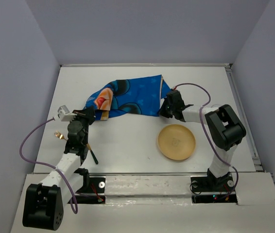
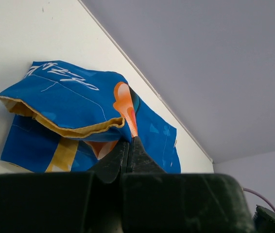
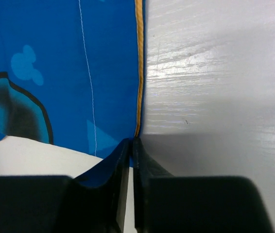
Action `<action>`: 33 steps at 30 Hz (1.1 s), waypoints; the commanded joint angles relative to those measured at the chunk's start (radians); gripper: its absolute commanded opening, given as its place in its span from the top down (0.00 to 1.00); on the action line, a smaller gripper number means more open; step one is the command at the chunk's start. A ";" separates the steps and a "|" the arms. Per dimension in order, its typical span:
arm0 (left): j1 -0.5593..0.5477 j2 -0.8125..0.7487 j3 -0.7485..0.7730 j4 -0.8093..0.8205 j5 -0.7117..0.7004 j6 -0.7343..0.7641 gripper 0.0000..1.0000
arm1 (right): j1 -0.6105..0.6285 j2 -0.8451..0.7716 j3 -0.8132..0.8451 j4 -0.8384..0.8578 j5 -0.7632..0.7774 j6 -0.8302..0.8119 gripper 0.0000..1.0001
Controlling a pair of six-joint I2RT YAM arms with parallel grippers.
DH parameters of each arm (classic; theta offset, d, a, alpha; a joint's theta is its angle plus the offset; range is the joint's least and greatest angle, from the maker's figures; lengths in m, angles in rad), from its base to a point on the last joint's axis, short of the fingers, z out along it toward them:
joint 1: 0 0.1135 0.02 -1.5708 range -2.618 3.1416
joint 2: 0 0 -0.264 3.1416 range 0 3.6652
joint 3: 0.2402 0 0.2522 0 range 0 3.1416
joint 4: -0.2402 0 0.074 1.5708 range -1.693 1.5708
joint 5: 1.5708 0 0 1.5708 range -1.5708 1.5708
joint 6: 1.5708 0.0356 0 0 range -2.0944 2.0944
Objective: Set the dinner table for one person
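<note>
Your left gripper (image 1: 91, 115) is clenched on one corner of the blue cloth (image 1: 132, 97), and your right gripper (image 1: 164, 109) grasps the opposite corner. The cloth hangs bunched between them over the far half of the white tabletop (image 1: 128, 141), with a wooden plate (image 1: 176, 141) nearer you.

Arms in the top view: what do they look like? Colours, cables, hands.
Left arm and right arm: white links, boxy black joint housings, a looping purple cable on each. Left hand and right hand: black, two tapered fingers.
</note>
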 commanded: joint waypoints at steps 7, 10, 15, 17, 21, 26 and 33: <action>0.004 -0.003 0.014 0.061 -0.003 0.008 1.00 | 0.008 -0.080 -0.052 0.077 0.037 -0.030 1.00; 0.004 -0.038 0.033 0.050 0.015 0.015 1.00 | 0.008 -0.202 -0.061 0.094 0.077 -0.090 1.00; 0.004 -0.138 0.145 -0.100 0.039 0.068 1.00 | 0.008 -0.500 -0.035 0.036 0.176 -0.209 1.00; 0.004 -0.196 0.215 -0.167 0.030 0.100 1.00 | 0.008 -0.624 -0.002 -0.034 0.226 -0.257 1.00; 0.007 -0.258 0.350 -0.278 0.006 0.170 1.00 | 0.008 -0.771 0.109 -0.174 0.290 -0.325 1.00; 0.010 -0.261 0.517 -0.370 0.021 0.238 1.00 | 0.008 -0.884 0.218 -0.265 0.362 -0.380 1.00; 0.019 -0.191 0.613 -0.392 -0.016 0.287 1.00 | 0.008 -0.856 0.324 -0.283 0.434 -0.453 1.00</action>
